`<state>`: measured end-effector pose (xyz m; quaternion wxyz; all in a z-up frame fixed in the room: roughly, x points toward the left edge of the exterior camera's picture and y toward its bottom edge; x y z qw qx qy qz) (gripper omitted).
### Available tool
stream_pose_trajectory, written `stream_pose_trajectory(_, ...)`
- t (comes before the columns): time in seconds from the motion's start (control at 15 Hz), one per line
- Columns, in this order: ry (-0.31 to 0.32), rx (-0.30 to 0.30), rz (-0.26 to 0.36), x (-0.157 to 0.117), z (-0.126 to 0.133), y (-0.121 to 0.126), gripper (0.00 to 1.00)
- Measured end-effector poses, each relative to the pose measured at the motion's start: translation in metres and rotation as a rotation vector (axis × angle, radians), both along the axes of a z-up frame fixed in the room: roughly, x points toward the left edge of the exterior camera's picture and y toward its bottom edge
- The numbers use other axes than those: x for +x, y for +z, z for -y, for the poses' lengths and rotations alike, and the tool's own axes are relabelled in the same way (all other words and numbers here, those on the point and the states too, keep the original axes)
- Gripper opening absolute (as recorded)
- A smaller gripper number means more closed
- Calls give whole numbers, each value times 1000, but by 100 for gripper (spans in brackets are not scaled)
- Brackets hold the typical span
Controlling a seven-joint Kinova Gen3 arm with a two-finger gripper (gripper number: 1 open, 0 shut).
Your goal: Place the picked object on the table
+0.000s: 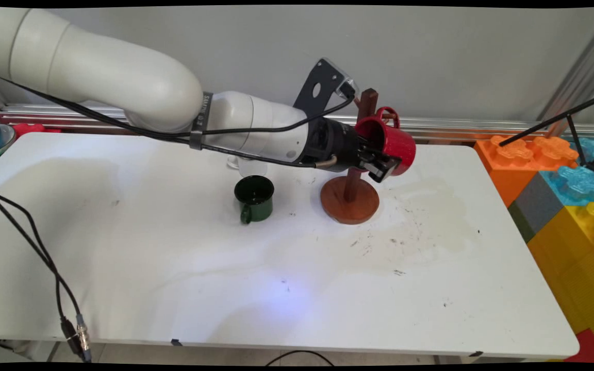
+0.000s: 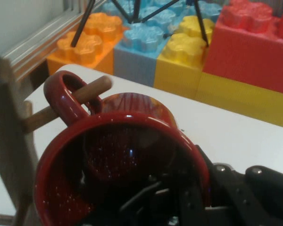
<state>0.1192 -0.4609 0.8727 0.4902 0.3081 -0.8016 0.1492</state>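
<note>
My gripper (image 1: 379,162) is shut on the rim of a red mug (image 1: 392,141), one finger inside it and one outside. The mug lies on its side in the air, mouth toward the hand. Its handle (image 2: 66,96) is looped over a wooden peg (image 2: 73,101) of a brown mug stand (image 1: 349,198) with a round base and an upright post. In the hand view the red mug (image 2: 122,155) fills the lower frame, and the stand's post (image 2: 7,141) rises at the left. A dark green mug (image 1: 254,198) stands upright on the table left of the stand.
Part of a white cup (image 1: 248,166) shows behind the arm, beyond the green mug. Large coloured toy blocks (image 1: 565,180) are stacked off the table's right edge, with a black tripod (image 1: 575,129) over them. Black cables (image 1: 44,257) hang at the front left.
</note>
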Motion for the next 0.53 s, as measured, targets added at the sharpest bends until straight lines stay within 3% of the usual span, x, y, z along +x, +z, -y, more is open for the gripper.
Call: stream_pose_trajectory(0.53, -94, -39, -7, 3, -27, 12, 0)
